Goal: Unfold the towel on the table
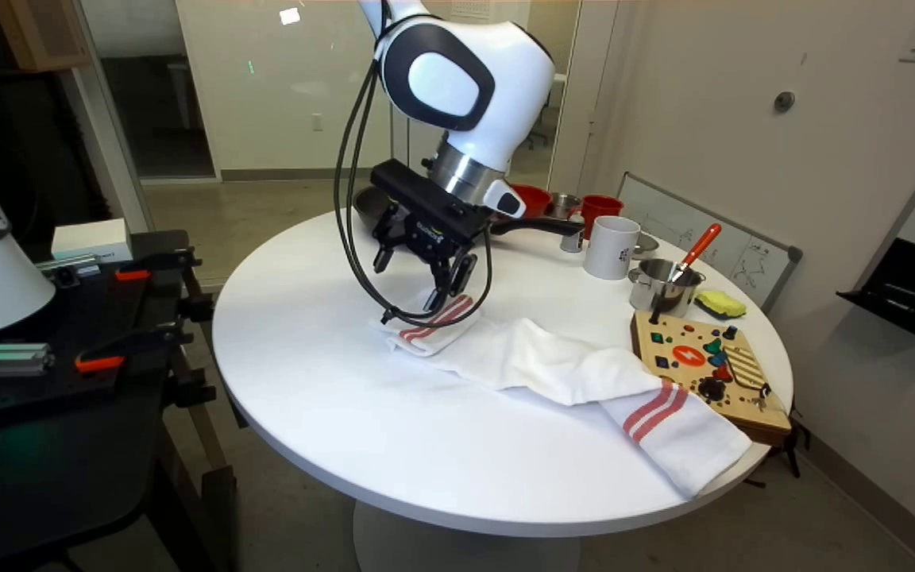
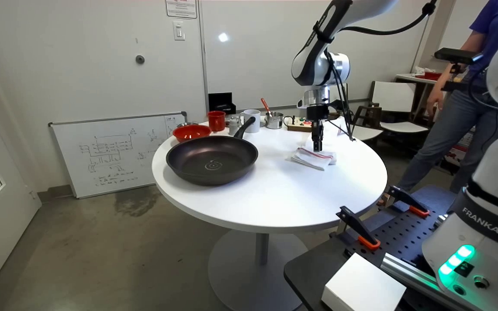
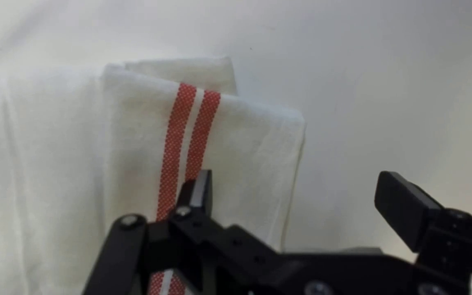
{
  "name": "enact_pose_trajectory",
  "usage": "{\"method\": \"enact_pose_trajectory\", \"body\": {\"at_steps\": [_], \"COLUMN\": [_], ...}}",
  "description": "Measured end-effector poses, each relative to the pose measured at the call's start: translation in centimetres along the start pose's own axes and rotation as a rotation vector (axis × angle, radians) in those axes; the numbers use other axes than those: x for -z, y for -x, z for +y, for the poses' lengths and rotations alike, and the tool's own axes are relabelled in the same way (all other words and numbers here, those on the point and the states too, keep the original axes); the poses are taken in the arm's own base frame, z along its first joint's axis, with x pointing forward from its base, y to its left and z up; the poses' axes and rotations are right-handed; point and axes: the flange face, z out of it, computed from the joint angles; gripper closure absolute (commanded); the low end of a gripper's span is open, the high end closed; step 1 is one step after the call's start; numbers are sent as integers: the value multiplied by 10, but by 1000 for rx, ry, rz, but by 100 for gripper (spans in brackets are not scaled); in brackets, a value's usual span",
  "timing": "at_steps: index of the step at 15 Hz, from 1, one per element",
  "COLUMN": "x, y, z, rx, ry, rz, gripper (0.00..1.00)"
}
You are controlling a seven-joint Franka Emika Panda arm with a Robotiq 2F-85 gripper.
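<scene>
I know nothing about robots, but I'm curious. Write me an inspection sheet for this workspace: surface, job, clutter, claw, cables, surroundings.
Surface: round table, white top.
Job's things: towel, a long rumpled strip not fully unfolded, one striped end folded over.
Clutter: frying pan, red bowl, red cup, white mug, steel pot holding a red-handled utensil, yellow sponge, wooden switch board.
Grasp: claw, open; in the wrist view its fingers straddle the towel's edge.
Cabling: black cables looping from the arm beside the claw.
Surroundings: person partly in view, leaning whiteboard, dark bench.

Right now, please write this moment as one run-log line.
towel: on table, partly folded | gripper: open, a finger over one striped end | contact: unclear | task: unfinished
</scene>
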Motion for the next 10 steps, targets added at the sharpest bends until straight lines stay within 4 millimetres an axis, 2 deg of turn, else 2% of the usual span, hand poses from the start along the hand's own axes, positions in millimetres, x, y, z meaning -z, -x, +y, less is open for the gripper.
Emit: {"method": "enact_pose_trajectory", "body": {"at_steps": [5,10], "x": [-8,-13], "y": [2,6], "z": [-4,-17], "rx": [112,214], "ry": [87,173], "rz": [66,126], "gripper": [0,0]}}
